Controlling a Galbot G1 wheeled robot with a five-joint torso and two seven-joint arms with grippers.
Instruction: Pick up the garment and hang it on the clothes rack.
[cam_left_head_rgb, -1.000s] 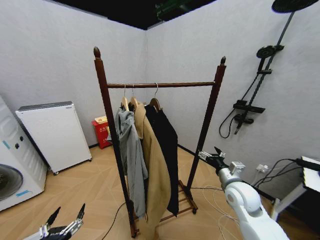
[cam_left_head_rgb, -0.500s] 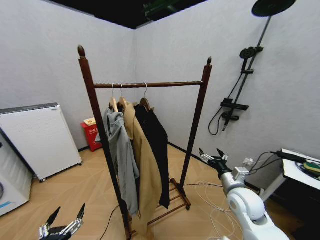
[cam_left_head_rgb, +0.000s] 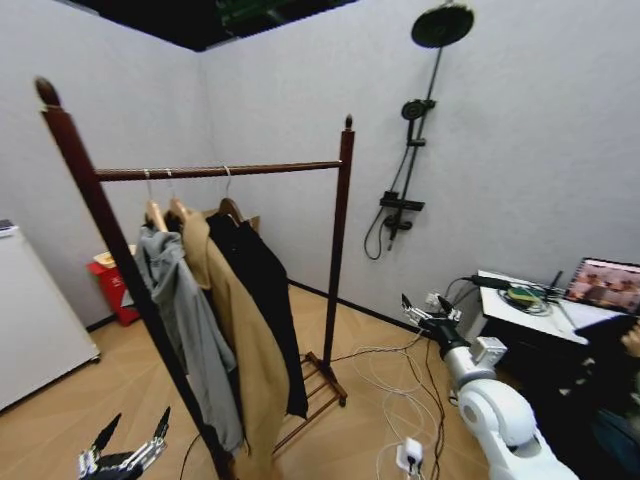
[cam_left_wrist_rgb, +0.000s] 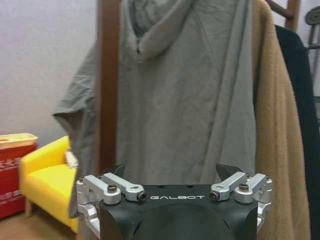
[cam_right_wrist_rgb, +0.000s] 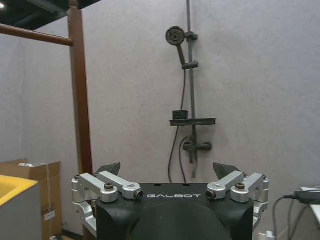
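Observation:
The garment, a long black coat, hangs on a hanger from the rail of the clothes rack, beside a tan coat and a grey hooded sweatshirt. My left gripper sits low at the left, open and holding nothing, just in front of the rack's near post. In the left wrist view the left gripper faces the grey sweatshirt, with the garment at the edge. My right gripper is raised to the right of the rack, open and holding nothing. The right gripper points at the wall past the far post.
A shower fixture is mounted on the right wall. A desk with a laptop stands at the right. Cables and a power strip lie on the floor. A red bin and a white appliance stand at the left.
The whole picture has slid left, so the camera has turned right. The desk and laptop have come into view. Both grippers hold the same open pose.

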